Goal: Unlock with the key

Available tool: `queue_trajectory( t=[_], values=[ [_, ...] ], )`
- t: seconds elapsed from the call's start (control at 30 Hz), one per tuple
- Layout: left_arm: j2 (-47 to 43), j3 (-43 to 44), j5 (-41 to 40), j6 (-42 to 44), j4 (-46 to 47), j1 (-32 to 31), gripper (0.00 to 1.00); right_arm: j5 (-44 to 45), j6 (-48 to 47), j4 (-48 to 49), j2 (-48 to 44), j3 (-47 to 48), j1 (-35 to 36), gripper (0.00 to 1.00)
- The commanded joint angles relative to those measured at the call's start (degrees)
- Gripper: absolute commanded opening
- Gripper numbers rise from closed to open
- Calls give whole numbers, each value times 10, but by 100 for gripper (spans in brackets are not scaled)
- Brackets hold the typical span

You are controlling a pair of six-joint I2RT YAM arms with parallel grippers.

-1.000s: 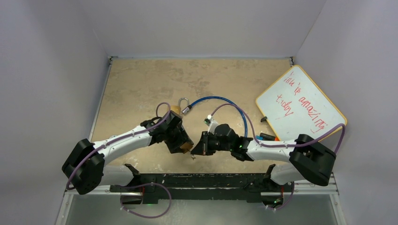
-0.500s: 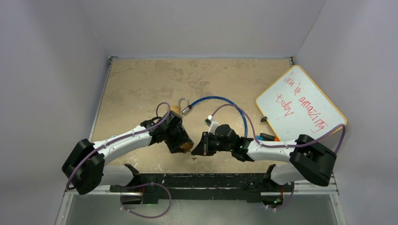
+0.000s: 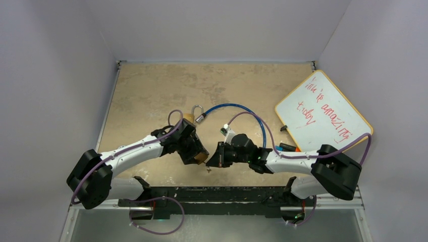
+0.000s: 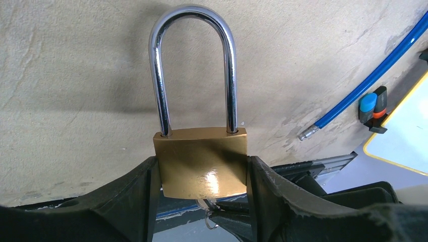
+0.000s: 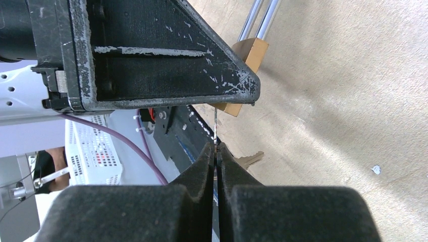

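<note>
A brass padlock (image 4: pixel 202 161) with a long silver shackle (image 4: pixel 231 75) is clamped by its sides in my left gripper (image 4: pixel 203 166), above the table. In the top view my left gripper (image 3: pixel 198 155) and right gripper (image 3: pixel 211 157) meet tip to tip near the front centre. My right gripper (image 5: pixel 216 148) is shut on a thin silver key (image 5: pixel 215 126). The key reaches up to the underside of the padlock (image 5: pixel 251 50), behind a left gripper finger (image 5: pixel 151 55). The key (image 4: pixel 208 204) and its small ring show just under the lock body. How far the blade is in is hidden.
A blue cable (image 3: pixel 232 106) curves over the table. At one end lies a second silver shackle (image 3: pixel 197 109) with a brass body. A whiteboard (image 3: pixel 323 113) lies at the right, a marker (image 4: pixel 372 103) beside it. A second key (image 5: pixel 251 160) hangs below the jaws.
</note>
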Motion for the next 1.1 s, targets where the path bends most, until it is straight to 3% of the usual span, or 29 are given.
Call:
queue_trajectory(
  t=[0.0, 0.4, 0.73, 1.07],
  values=[
    [-13, -1, 23, -17, 36, 5, 16, 24, -2, 11, 3, 10, -6, 0],
    [-16, -3, 31, -31, 41, 5, 17, 30, 7, 3, 17, 28, -17, 0],
    [-30, -26, 43, -122, 95, 5, 15, 44, 14, 3, 61, 76, -17, 0],
    [-36, -24, 52, -171, 111, 8, 13, 61, -50, 69, 86, 79, -16, 0]
  ],
)
